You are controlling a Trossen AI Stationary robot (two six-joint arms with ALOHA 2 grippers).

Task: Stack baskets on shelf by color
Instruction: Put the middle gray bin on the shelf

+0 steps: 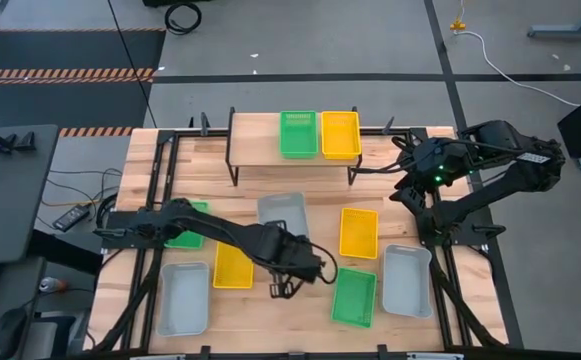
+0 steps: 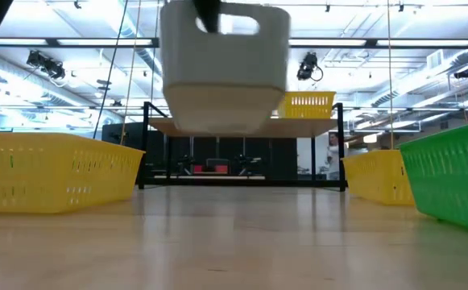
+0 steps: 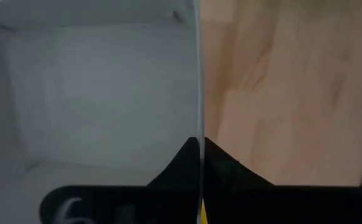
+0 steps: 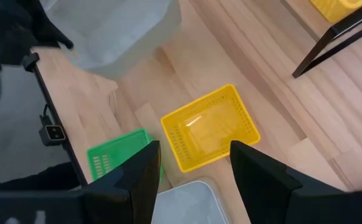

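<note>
A light grey basket (image 1: 283, 213) (image 2: 225, 68) hangs in the air over the table's middle, held by my left gripper (image 1: 286, 243) (image 3: 200, 152), which is shut on its wall. On the shelf (image 1: 260, 150) sit a green basket (image 1: 298, 133) and a yellow basket (image 1: 340, 134), side by side. Flat on the table lie two yellow baskets (image 1: 233, 265) (image 1: 359, 232), two green ones (image 1: 355, 296) (image 1: 185, 232) and two grey ones (image 1: 183, 298) (image 1: 407, 280). My right gripper (image 1: 410, 165) (image 4: 193, 168) is open, raised near the shelf's right end, touching nothing. My left gripper pinches the grey basket's near short wall at its rim (image 3: 199, 93), one finger (image 3: 181, 163) inside the basket and one (image 3: 227, 163) outside. A dark finger (image 2: 208, 14) shows at the rim beside the handle cutout. The basket is lifted clear of the table, roughly level.
The left arm (image 1: 200, 222) lies over the green basket at the table's left. Black frame rails (image 1: 165, 180) run along both sides of the table. Bare wood (image 1: 300, 300) shows between the near yellow and green baskets. The shelf's left half (image 1: 255, 132) is bare.
</note>
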